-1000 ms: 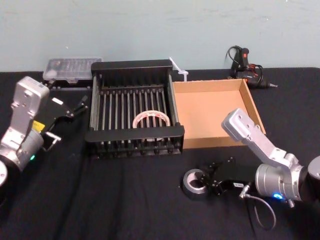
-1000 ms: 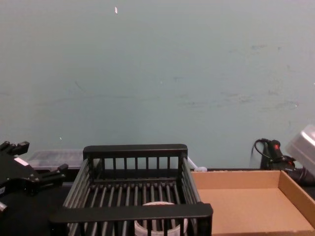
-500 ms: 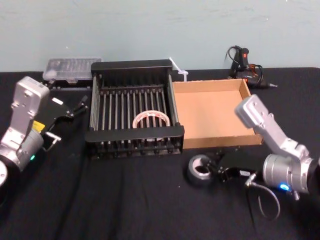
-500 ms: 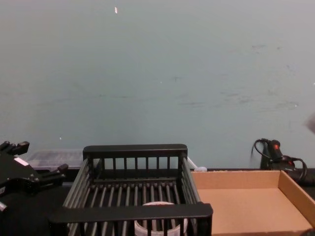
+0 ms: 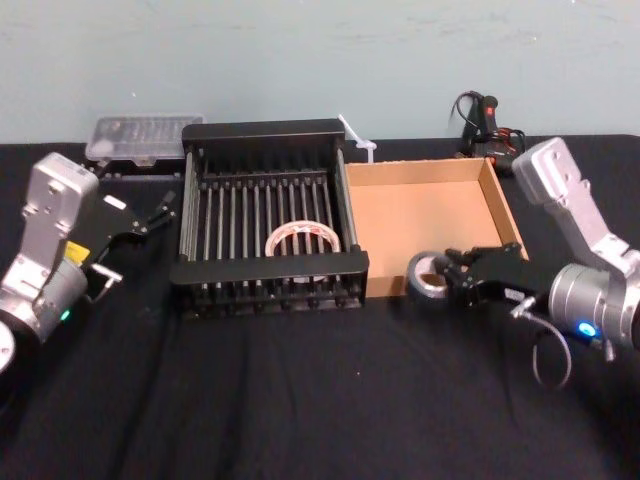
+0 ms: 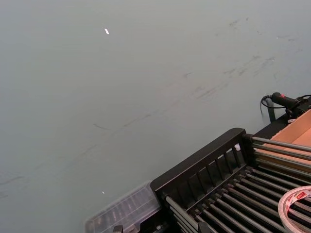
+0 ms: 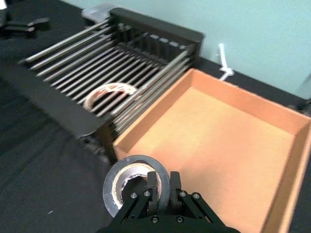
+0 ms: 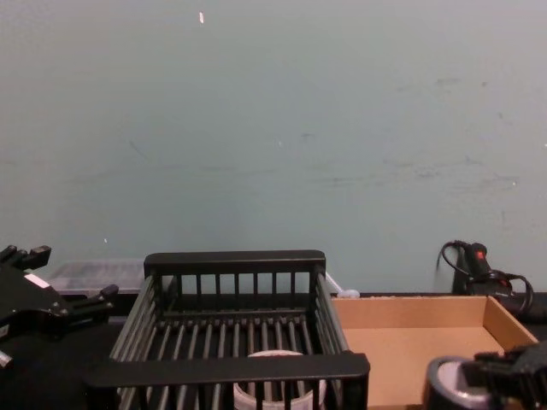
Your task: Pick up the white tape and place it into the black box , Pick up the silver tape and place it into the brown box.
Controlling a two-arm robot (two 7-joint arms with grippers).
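As wrist view shows, right claw (image 7: 164, 181) pinching silver tape (image 7: 112, 188)

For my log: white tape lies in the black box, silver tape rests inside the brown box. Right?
The white tape does lie in the black box, but the right gripper holds the silver tape by the brown box's near wall, not inside it; the right wrist view shows this. The left gripper idles at the left.

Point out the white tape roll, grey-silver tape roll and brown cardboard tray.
White tape roll (image 5: 276, 238): head view, ring's top face.
Grey-silver tape roll (image 7: 127, 164): right wrist view, grey top face.
Brown cardboard tray (image 5: 420, 220): head view, bare floor.
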